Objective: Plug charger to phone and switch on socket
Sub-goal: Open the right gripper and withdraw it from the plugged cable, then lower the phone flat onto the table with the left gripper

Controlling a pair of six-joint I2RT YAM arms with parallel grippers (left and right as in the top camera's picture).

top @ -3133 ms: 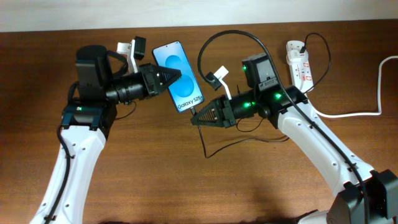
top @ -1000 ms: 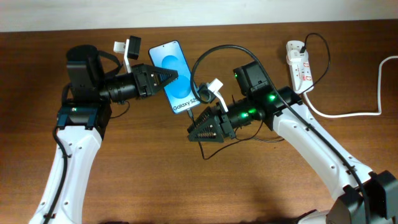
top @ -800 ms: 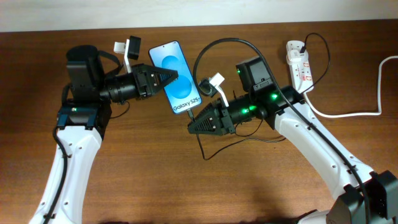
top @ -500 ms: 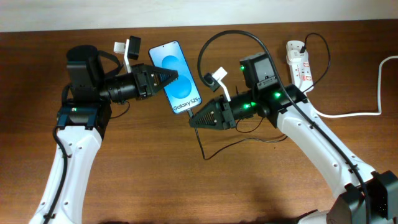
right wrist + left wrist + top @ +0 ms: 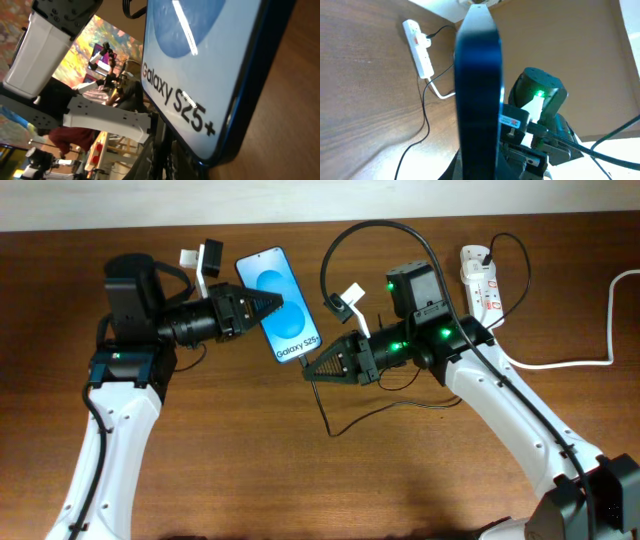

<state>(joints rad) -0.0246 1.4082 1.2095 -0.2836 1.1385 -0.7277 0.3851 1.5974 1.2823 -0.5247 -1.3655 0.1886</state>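
Observation:
My left gripper (image 5: 268, 305) is shut on the phone (image 5: 290, 330) and holds it tilted above the table, blue screen up. The left wrist view shows the phone (image 5: 477, 90) edge-on as a dark slab. My right gripper (image 5: 312, 374) is shut just below the phone's lower end. The charger (image 5: 326, 415), a thin black cable, rises from the table into its fingertips. In the right wrist view the phone (image 5: 200, 65) fills much of the frame, and my gripper (image 5: 165, 157) sits dark under its bottom edge. Whether the tip sits in the port is hidden. The socket (image 5: 482, 280) lies at the far right.
A thick white cord (image 5: 560, 363) runs from the socket toward the right edge. The socket (image 5: 418, 47) and the thin black cable (image 5: 425, 125) also show on the wood in the left wrist view. Black camera cables loop above both wrists.
My right gripper is still at the phone's lower end, and its jaws are shut as before. The left arm and phone barely shifted.

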